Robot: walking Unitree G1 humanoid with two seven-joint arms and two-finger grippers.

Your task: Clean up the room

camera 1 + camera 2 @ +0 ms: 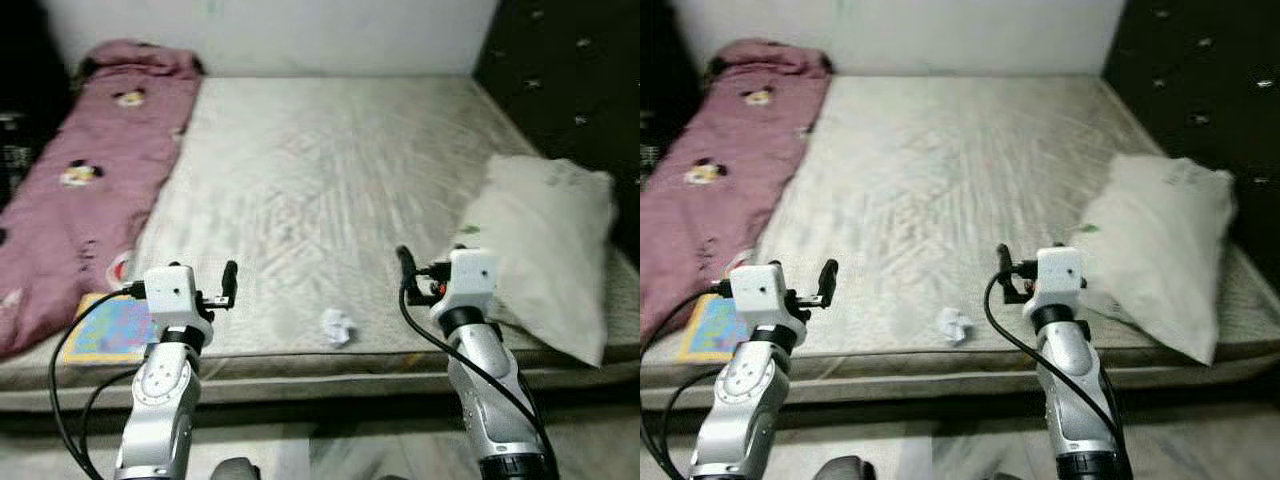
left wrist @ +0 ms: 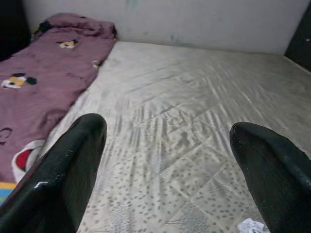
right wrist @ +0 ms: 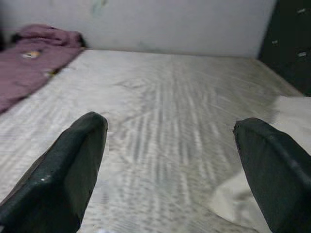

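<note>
A crumpled white paper point(image 1: 337, 327) lies on the pale mattress point(image 1: 330, 170) close to its front edge, between my two arms. My left gripper point(image 1: 229, 272) hovers over the front edge left of the paper, and the left wrist view shows it open point(image 2: 167, 131) with the paper point(image 2: 251, 226) low beside one finger. To the right of the paper my right gripper point(image 1: 404, 262) is held at the same height, open point(image 3: 170, 126) and holding nothing.
A pink cartoon-print blanket point(image 1: 90, 170) runs along the bed's left side. A colourful book point(image 1: 108, 328) lies at the front left corner. A white pillow point(image 1: 545, 240) rests at the right, against a dark padded panel point(image 1: 570, 80). Pale floor point(image 1: 330, 450) lies below the bed.
</note>
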